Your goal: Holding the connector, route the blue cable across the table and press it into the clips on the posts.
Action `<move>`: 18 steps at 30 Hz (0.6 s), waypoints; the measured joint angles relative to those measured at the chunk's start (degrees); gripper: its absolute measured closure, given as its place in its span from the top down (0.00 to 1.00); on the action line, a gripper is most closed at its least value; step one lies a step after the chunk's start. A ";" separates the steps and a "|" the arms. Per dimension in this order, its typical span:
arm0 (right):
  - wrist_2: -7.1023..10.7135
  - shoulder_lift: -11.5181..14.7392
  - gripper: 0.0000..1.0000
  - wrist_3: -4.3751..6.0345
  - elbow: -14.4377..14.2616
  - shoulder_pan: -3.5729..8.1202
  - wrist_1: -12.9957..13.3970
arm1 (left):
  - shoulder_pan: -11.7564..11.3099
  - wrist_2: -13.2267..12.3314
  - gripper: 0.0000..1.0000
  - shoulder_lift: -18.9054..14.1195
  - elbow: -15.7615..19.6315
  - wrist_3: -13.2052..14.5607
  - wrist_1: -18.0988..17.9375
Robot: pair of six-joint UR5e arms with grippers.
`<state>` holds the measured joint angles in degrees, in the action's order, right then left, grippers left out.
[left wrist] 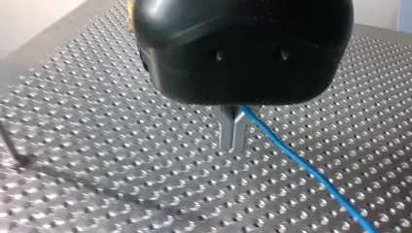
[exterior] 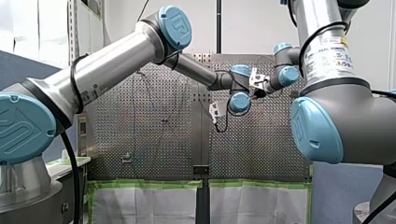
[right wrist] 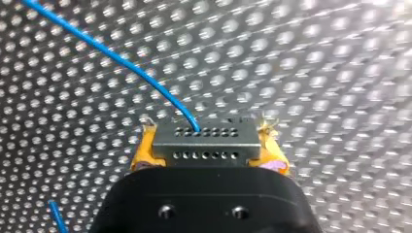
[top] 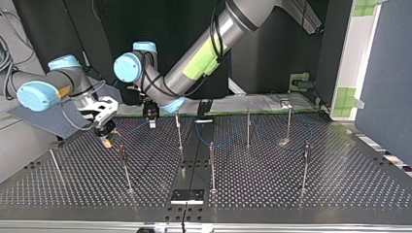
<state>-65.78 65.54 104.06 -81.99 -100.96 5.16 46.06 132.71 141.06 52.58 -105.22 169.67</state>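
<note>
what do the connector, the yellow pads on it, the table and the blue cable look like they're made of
Connector: grey and matte, with rows of small holes; metal or grey plastic, cannot tell which.
Yellow pads: soft-looking, frayed at the edges; probably rubber or tape.
Table: shiny metal, with glints around each hole.
Blue cable: smooth, plastic-looking sheath.

My left gripper (left wrist: 233, 138) points down at the table, its metal fingers pressed together on the blue cable (left wrist: 301, 165). My right gripper (right wrist: 207, 137) clamps the connector (right wrist: 206, 147) between yellow pads (right wrist: 145, 145).
</note>
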 joint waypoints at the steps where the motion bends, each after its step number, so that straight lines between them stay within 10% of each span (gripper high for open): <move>1: 0.19 0.79 0.00 0.18 0.00 0.09 -0.53 | 0.06 0.01 0.00 -0.53 0.52 0.04 0.00; 18: 3.14 11.27 0.00 1.35 -1.48 1.60 -3.81 | 0.46 0.02 0.00 -9.89 1.39 0.80 1.04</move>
<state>-62.64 76.81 105.41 -83.47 -99.36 1.35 46.52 132.73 131.17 53.97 -104.42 170.71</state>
